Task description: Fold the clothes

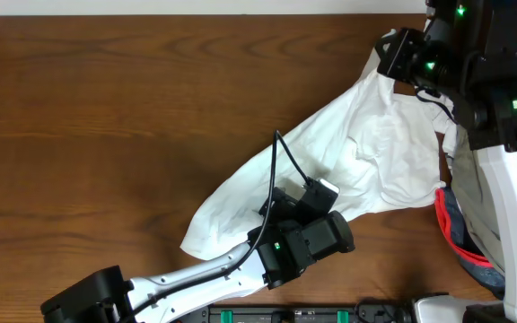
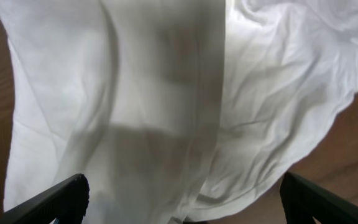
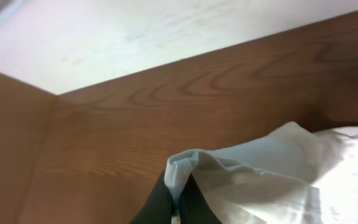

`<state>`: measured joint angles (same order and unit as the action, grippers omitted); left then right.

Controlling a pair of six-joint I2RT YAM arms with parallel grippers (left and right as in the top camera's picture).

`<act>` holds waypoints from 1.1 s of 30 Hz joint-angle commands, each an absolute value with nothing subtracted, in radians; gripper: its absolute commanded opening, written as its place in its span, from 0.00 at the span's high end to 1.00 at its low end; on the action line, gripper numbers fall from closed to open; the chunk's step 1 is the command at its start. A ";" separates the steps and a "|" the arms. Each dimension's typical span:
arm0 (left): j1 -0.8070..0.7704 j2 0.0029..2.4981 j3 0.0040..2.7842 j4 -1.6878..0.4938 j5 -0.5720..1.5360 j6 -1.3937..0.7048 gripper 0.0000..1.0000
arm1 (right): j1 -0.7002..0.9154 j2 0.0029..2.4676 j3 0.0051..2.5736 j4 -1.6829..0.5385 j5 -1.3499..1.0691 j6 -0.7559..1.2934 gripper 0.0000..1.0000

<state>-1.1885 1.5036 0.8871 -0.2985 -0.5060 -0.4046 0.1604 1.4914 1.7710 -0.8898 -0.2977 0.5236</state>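
Note:
A large thin wrinkled white garment [image 1: 357,152] lies stretched diagonally across the brown table, from lower centre to upper right. My right gripper [image 1: 393,56] is shut on its upper-right corner; the right wrist view shows the black fingers [image 3: 180,198] pinching a fold of the white cloth [image 3: 272,168]. My left gripper [image 1: 317,193] hovers over the garment's lower middle part. In the left wrist view its fingers [image 2: 182,199] are spread wide open with the white cloth [image 2: 166,93] beneath them, holding nothing.
More clothes are piled at the table's right edge [image 1: 465,224], with a red-edged piece and a bluish piece, partly hidden by the right arm. Bare wooden table [image 1: 106,117] lies to the left. A light wall or floor shows beyond the table's far edge [image 3: 135,31].

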 commanded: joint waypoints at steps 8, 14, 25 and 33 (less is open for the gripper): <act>-1.192 1.558 0.905 -0.297 -0.547 -0.473 0.02 | 0.164 1.488 1.794 -0.833 -0.360 0.553 0.99; -1.237 1.569 0.905 -0.344 -0.546 -0.473 0.02 | 0.152 1.489 1.794 -0.819 -0.089 0.482 0.99; -1.383 1.570 0.905 -0.357 -0.509 -0.495 0.02 | 0.085 1.491 1.794 -0.823 -0.007 0.579 0.99; -1.402 1.570 0.905 -0.329 -0.429 -0.649 0.02 | 0.085 1.491 1.794 -0.860 -0.030 0.579 0.99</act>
